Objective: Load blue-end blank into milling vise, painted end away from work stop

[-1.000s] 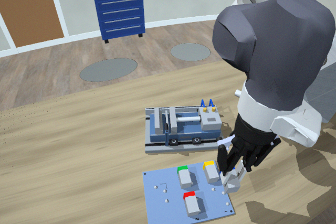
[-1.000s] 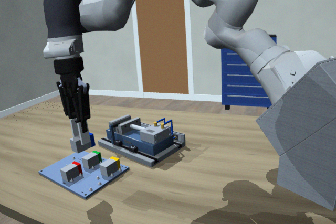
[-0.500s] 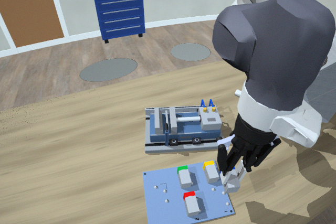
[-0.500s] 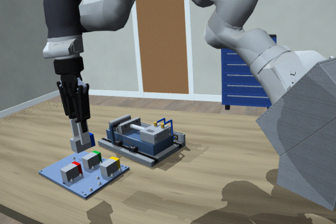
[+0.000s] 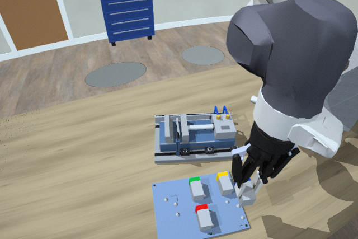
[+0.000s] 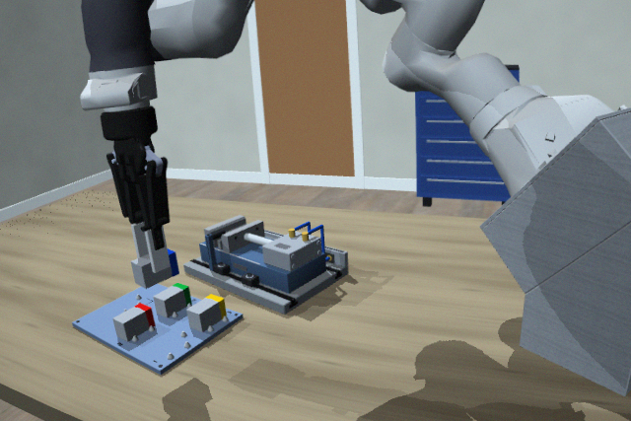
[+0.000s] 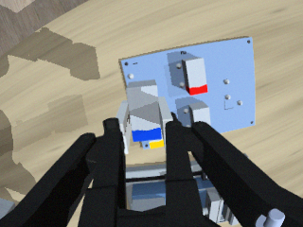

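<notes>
Exterior view: the gripper [image 5: 249, 182] [image 6: 150, 247] [image 7: 144, 110] is gripping the blue-ended blank [image 5: 247, 197] [image 6: 151, 272] [image 7: 144, 111] between its fingers, holding it above the light-blue infeed plate [image 5: 170, 224] [image 6: 102, 318] [image 7: 241, 66].

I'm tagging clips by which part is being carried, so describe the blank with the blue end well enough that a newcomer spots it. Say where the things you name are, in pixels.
Find the black gripper [image 5: 250, 184] [image 6: 148, 247] [image 7: 144, 110] at the arm's end. Between its fingers hangs a grey block [image 5: 247, 197] [image 6: 145, 272] [image 7: 143, 106]; its blue end and raised position distinguish it from the red-, green- and yellow-ended ones.
</notes>
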Motion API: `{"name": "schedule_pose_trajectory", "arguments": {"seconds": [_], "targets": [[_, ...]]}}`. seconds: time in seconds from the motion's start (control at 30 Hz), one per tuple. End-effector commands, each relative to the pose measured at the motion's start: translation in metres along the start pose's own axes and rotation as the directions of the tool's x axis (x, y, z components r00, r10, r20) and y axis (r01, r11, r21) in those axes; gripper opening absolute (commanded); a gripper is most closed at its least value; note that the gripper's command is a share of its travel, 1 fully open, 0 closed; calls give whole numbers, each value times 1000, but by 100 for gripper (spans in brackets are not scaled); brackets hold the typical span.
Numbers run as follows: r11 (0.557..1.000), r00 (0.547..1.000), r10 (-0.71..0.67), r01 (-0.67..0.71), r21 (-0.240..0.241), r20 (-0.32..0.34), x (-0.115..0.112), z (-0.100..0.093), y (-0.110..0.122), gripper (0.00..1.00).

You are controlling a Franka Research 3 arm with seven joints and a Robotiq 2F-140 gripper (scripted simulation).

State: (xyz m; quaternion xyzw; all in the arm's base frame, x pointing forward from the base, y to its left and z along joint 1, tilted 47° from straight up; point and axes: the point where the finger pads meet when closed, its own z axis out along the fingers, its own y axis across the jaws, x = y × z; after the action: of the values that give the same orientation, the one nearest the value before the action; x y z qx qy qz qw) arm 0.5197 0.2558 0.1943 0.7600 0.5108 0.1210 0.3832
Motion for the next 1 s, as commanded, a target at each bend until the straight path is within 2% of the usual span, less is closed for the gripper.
{"name": "schedule_pose_trajectory", "arguments": {"seconds": [0.0, 0.5, 0.67, 0.97], "targets": [[1000, 1000, 2, -2, -1, -3, 2, -1, 0, 0], [1000, 1000, 4, -4, -2, -7, 4, -3, -1, 0], [1000, 1000, 4, -4, -2, -7, -43, 0, 23, 0], [1000, 1000, 4, -4, -2, -7, -43, 0, 23, 0]]}}
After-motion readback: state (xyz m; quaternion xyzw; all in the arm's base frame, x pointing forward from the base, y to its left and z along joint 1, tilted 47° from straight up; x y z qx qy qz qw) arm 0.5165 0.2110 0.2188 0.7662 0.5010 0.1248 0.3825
